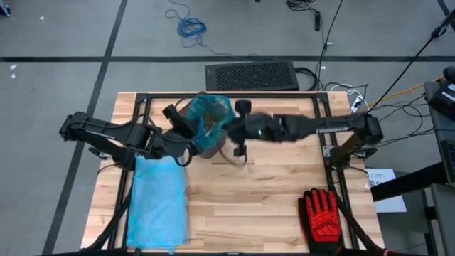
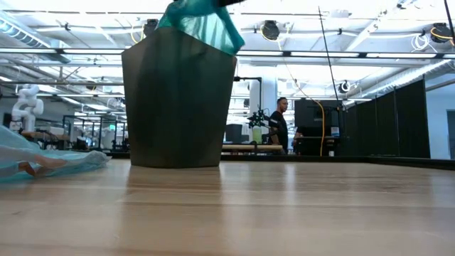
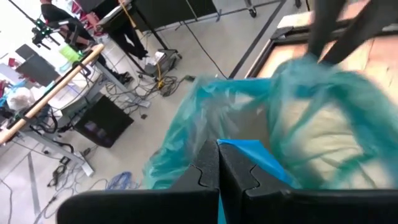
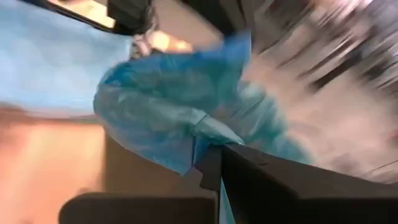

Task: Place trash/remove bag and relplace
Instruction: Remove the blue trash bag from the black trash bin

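Table has red glove and another blue bag in front; we pinch bag rim, left gripper and right gripper clamped on film, to fit it over bin.

probably a robotics lab: open hall, ceiling ducts, workbenches, white robot, floor cables.

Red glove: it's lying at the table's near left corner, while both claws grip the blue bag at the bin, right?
Not quite. The high view shows the red glove at the table's near right corner. The left claw and right claw are both shut on the blue bag at the bin.
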`<act>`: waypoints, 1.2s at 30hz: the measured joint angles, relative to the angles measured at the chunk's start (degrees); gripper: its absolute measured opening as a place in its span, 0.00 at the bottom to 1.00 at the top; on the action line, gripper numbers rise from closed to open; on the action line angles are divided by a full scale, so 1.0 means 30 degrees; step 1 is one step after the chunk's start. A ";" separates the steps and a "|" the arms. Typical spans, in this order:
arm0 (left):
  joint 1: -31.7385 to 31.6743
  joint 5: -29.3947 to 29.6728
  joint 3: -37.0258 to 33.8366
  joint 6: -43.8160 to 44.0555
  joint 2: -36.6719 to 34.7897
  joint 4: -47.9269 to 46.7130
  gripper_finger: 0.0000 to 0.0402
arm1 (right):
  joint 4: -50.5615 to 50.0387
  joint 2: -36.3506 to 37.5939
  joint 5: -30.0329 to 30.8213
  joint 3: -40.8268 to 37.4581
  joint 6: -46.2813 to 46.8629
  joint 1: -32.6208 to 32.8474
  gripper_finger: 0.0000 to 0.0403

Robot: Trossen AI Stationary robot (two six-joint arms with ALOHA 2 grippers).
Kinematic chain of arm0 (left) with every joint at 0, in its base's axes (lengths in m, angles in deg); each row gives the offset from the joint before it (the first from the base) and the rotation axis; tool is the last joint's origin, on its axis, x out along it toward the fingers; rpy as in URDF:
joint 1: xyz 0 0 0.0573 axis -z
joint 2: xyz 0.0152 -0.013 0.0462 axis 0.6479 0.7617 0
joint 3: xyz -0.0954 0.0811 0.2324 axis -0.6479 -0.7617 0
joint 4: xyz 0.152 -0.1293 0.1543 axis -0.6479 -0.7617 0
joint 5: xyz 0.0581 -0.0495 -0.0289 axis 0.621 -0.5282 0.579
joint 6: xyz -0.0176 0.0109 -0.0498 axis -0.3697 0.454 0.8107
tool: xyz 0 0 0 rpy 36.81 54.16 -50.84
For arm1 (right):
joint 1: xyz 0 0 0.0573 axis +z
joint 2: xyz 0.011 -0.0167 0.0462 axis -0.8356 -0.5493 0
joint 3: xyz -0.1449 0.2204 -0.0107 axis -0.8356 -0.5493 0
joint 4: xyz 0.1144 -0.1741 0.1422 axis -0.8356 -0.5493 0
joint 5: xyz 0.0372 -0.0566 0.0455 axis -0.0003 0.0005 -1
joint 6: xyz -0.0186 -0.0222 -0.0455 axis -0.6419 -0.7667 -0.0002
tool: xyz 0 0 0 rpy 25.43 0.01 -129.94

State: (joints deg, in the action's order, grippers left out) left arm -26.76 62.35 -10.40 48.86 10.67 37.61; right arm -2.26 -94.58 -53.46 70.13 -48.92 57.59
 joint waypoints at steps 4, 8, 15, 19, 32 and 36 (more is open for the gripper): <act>-0.0015 0.0064 0.0674 -0.0805 0.0006 -0.0006 0.00 | -0.1481 -0.0167 -0.3829 0.0329 0.2536 -0.2169 0.00; -0.0015 0.0093 0.1456 -0.1525 0.0000 -0.0045 0.00 | -0.2585 -0.0709 -0.7752 0.0314 0.3971 -0.3594 0.00; -0.0015 0.0081 0.2168 -0.2851 0.0006 -0.0269 0.00 | -0.1599 0.0616 -0.8579 0.0309 0.5074 -0.3632 0.09; -0.0069 0.0057 0.2168 -0.2788 0.0006 -0.1318 0.00 | -0.0429 0.1747 -0.8566 0.0321 0.6011 -0.3988 0.22; -0.0175 -0.0177 0.2168 -0.2286 0.0006 -0.1379 0.00 | -0.0837 0.1191 -1.0620 0.0314 0.9107 -0.7637 0.50; -0.0175 -0.0177 0.2168 -0.2271 0.0006 -0.1307 0.00 | -0.0587 0.0568 -1.1137 0.0314 0.9325 -0.8513 0.50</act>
State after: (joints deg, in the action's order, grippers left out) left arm -27.28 61.82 -3.89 42.05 10.69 33.69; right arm -4.02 -92.88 -86.87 71.07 -20.94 32.05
